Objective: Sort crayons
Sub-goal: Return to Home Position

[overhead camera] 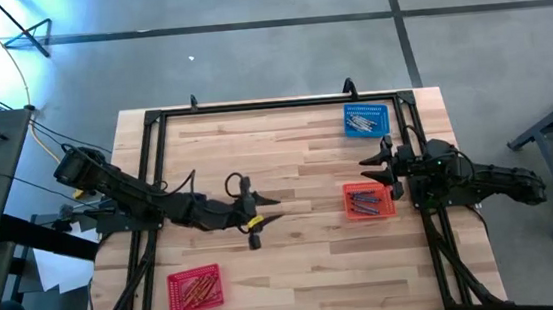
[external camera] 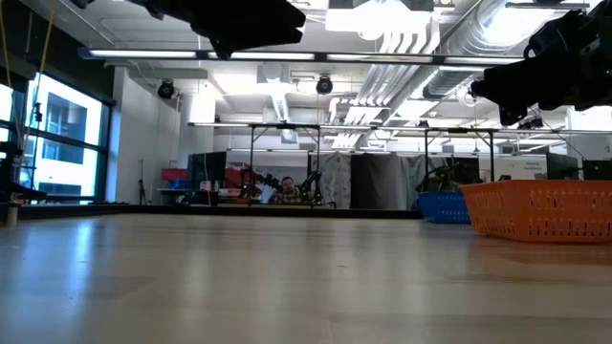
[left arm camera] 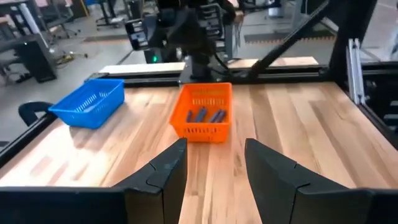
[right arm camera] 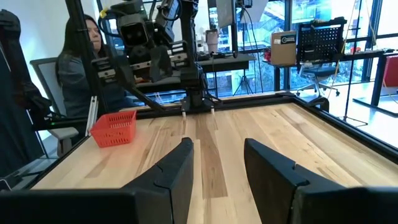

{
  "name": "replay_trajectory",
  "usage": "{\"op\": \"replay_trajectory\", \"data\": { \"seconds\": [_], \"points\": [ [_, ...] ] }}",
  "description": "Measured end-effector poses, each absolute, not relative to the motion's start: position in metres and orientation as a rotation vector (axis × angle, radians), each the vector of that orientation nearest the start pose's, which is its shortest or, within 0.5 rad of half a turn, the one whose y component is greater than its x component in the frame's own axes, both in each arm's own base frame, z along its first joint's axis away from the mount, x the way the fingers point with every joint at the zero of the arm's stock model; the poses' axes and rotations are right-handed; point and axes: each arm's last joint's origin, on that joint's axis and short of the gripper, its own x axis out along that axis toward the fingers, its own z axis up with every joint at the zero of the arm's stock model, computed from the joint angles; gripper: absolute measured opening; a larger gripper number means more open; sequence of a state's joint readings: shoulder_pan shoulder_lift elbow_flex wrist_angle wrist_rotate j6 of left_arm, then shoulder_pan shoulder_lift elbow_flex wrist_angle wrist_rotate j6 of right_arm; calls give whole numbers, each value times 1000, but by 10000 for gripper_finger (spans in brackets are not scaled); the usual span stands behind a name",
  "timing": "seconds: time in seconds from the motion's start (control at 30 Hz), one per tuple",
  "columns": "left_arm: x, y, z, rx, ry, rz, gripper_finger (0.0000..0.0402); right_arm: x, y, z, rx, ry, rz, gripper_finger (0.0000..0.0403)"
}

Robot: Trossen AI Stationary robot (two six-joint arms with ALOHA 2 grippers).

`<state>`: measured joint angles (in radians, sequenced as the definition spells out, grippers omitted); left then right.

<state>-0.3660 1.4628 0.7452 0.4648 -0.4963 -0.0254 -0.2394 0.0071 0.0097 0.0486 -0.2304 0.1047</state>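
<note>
We take twelve o'clock as the far edge of the light wooden table in the high view.

The left gripper hangs over the table's centre, pointing to three o'clock. Its dark fingers stand partly apart with nothing between them. The right gripper hangs near the three o'clock edge, pointing to nine o'clock. Its fingers are likewise partly open and empty.

The crayons all lie inside three perforated plastic baskets.
- The small square blue basket sits at one o'clock and holds grey sticks.
- The orange basket sits at three o'clock, just beside the right gripper, and holds grey-blue sticks.
- The red basket sits at seven o'clock, well apart from the others, and holds red-orange sticks.

We see no loose crayon on the boards. A seated person shows beyond the table in the right wrist view.
</note>
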Motion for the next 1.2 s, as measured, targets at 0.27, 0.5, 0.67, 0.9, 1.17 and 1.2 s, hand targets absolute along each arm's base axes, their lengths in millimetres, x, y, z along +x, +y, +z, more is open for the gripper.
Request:
{"op": "replay_trajectory", "data": {
  "seconds": [0.27,0.5,0.67,0.9,1.17,1.2],
  "points": [
    [278,-88,225,-31,266,301,147,95,-16,171,93,-50,-6,137],
    [205,-58,222,-196,156,413,147,95,-16,171,93,-50,-6,137],
    [162,-40,196,-391,76,479,147,95,-17,171,93,-50,-7,137],
    [131,-31,185,-406,22,305,147,95,-17,171,93,-50,-6,137],
    [119,-32,197,-244,-39,98,147,95,-17,171,93,-50,-6,137],
    [118,-32,198,-237,-43,77,147,95,-17,171,93,-50,-7,137]
  ]
}}
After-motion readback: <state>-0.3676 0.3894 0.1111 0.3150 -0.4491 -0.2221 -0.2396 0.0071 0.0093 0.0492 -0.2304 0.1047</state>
